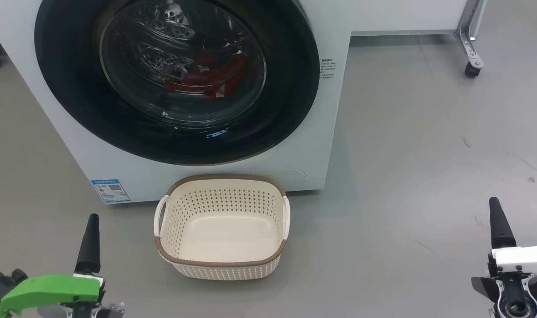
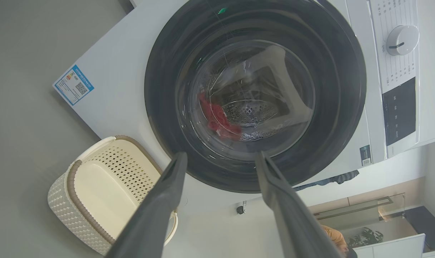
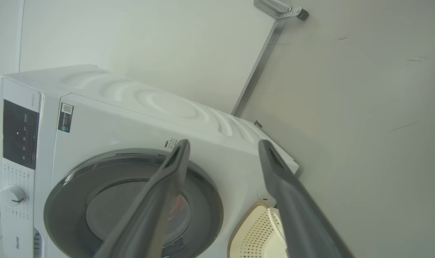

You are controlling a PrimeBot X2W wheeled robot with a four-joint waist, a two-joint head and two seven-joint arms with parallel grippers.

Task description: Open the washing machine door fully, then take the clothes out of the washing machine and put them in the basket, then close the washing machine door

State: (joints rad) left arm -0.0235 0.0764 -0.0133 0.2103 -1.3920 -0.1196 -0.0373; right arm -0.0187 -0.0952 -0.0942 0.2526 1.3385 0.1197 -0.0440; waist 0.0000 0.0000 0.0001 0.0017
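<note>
Washing machine door [image 1: 74,88] shut; red clothes [image 1: 215,81] lie inside, behind its glass. Basket [image 1: 226,178] on the floor [image 1: 405,154] against the washing machine [image 1: 330,110], its bare bottom showing. My left gripper [image 2: 221,154] and right gripper [image 3: 223,142] are both spread wide, holding nothing, well back from the door. Left wrist view takes in the control dial [image 2: 402,35]; right wrist view, the ribbed side [image 3: 167,104].

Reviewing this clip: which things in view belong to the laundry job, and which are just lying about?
Job in hand:
washing machine
washing machine door, closed
clothes, red, behind the glass
basket, empty
left gripper and right gripper, both open

Just about:
blue label sticker
wheeled metal leg
</note>
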